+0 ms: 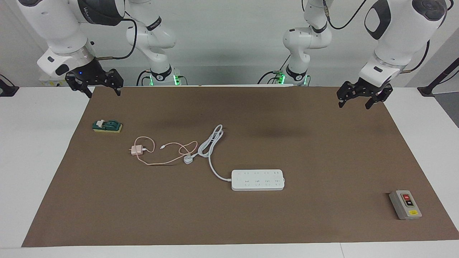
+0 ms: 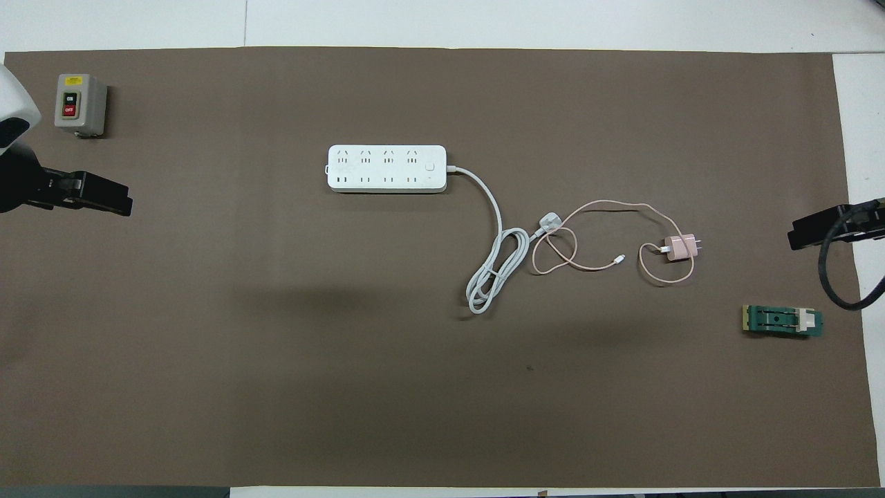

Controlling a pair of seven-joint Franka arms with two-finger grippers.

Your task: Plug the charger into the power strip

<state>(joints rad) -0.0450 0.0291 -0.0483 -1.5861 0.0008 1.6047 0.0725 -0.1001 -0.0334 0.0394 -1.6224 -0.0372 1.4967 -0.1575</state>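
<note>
- Charger [image 1: 136, 150] lies unplugged on the brown mat [image 1: 322, 150], well in from the edges, toward the right arm's end; prongs bare, pink cable [image 1: 168, 154] looped loosely toward the power strip [image 1: 258, 180], which sits mid-mat, sockets up.
- Right gripper [image 1: 104, 87] hangs over the middle of the mat's right side, jaws spread, empty. Left gripper [image 1: 355, 98] is over the middle of the left side, jaws spread, empty. Both wait.
- Risk: charger is small and lies flat; a pinch could skid it or catch the cable loop instead.
- Risk: pink cable crosses the strip's white plug [image 1: 188, 159] and coiled white cord [image 1: 211, 141]; lifting the charger may drag them and shift the strip.
- Risk: strip unanchored; insertion force could slide it unless the other arm braces it.
- Risk: prongs off-angle miss the slots.
- Writing: grey button box [image 2: 79, 104] near the corner farthest from the robots reads "OFF" on red and "ON" on black; the rest is illegible. Green block [image 2: 783, 321]: no text readable.
</note>
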